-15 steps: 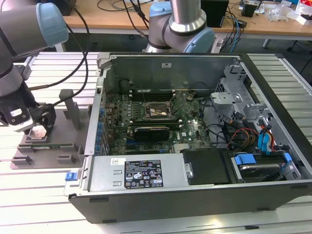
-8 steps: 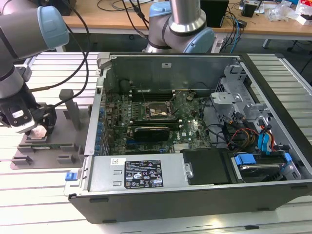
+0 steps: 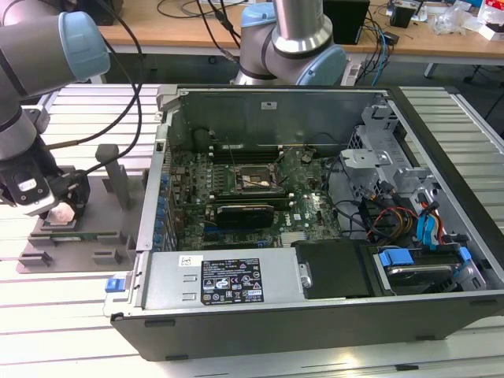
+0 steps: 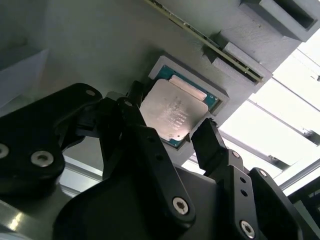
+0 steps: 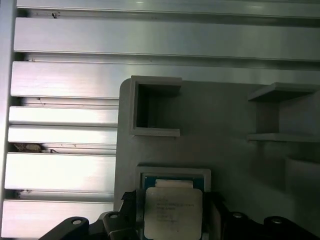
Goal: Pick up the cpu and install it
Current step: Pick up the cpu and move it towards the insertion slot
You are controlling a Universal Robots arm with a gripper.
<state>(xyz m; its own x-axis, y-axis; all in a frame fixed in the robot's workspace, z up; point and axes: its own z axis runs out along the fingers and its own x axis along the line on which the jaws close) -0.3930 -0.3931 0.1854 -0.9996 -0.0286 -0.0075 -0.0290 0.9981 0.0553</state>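
Cpu (image 4: 172, 112) lies flat in its shallow pocket on the grey fixture plate (image 4: 100, 45), which sits on the exterior view's left, well apart from the motherboard socket (image 3: 253, 181) inside the open computer case (image 3: 315, 315). The likely trouble is a lopsided pinch: if one finger meets an edge first, the chip could tip, wedge against the pocket wall or slip free on lifting. The gripper (image 4: 170, 115) hangs right over it, jaws set narrow but not clamped, one finger just beside each of two opposite edges in both wrist views
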